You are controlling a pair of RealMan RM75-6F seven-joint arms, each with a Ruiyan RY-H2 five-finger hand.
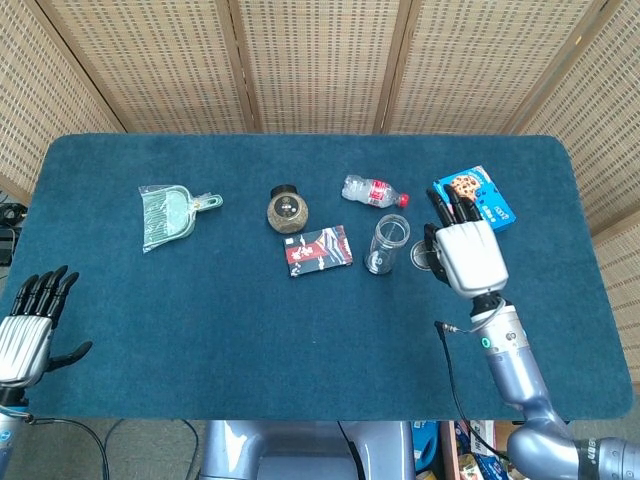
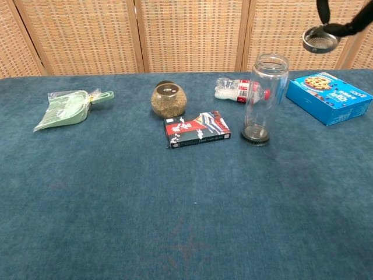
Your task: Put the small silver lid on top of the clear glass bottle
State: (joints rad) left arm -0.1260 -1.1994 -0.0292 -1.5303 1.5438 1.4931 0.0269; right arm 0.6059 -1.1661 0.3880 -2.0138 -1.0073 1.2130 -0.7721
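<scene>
The clear glass bottle (image 1: 386, 243) (image 2: 264, 99) stands upright and open-mouthed near the table's middle. My right hand (image 1: 463, 250) hovers just right of it, high above the table, and pinches the small silver lid (image 2: 320, 40) (image 1: 423, 258) in its fingertips (image 2: 324, 10). In the chest view the lid hangs above and to the right of the bottle's mouth, clear of it. My left hand (image 1: 28, 330) hovers at the near left table edge with fingers spread, holding nothing.
A blue cookie box (image 1: 474, 200) (image 2: 330, 97) lies right of the bottle, partly under my right hand. A small plastic water bottle (image 1: 372, 191), a round jar (image 1: 287, 209), a card pack (image 1: 318, 249) and a green dustpan (image 1: 170, 214) lie leftward.
</scene>
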